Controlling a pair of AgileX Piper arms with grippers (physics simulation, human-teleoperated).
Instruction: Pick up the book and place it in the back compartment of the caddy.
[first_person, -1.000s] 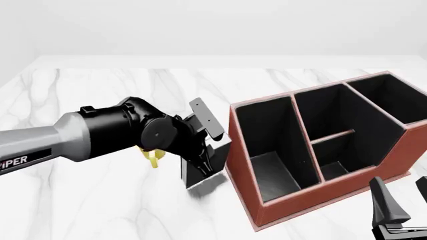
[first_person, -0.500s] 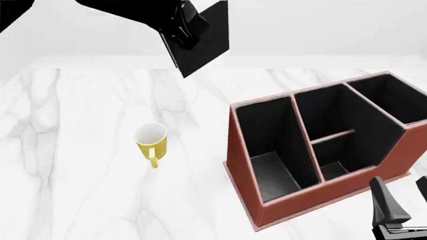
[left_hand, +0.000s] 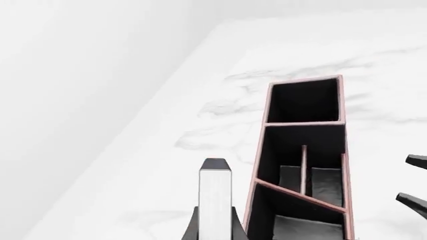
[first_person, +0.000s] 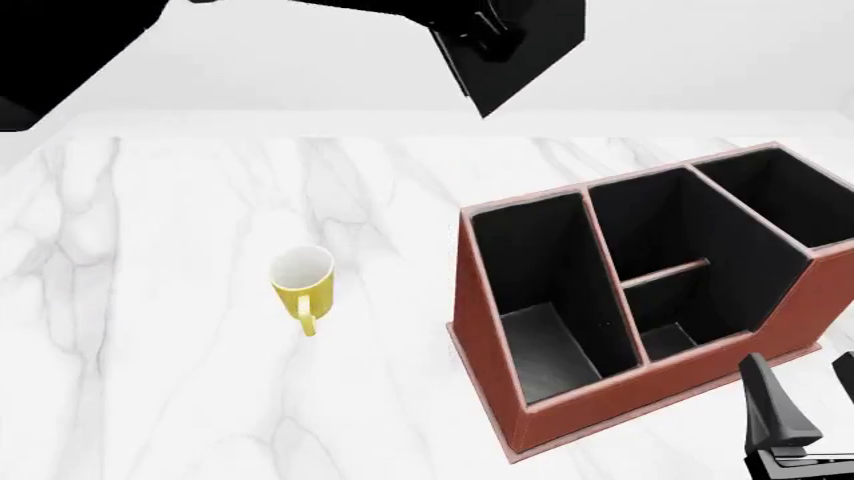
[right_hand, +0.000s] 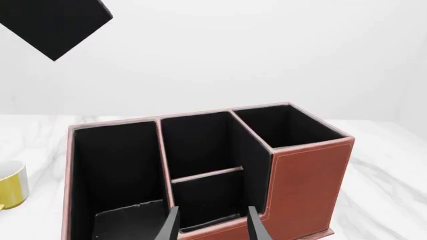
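High above the surface (first_person: 200, 380), front view: the left gripper (first_person: 483, 35) carried the book (first_person: 514, 50) in the air, well clear of the caddy (first_person: 641, 300) and up-left of it. Its fingers pinched the book near one edge. The yellow mug (first_person: 302, 283) stood apart, left of the caddy. The right gripper (first_person: 801, 400) rested low beside the caddy's near right corner, fingers spread and holding nothing. The step in hand appeared to be the carry; the next move would call for bringing the book over the back compartment (first_person: 667, 325) and lowering it between the tall divider and the far end wall.

Left wrist view: the book's pale page edges (left_hand: 215, 200) stood upright between the two dark fingers (left_hand: 191, 227), which pressed on its covers. The caddy (left_hand: 303, 160) lay below and ahead, not yet under the book.

Right wrist view: the book (right_hand: 55, 22) hung high at the upper left, clear of the caddy. The spread fingers (right_hand: 171, 225) framed the small compartment (right_hand: 207, 195) just beyond them.
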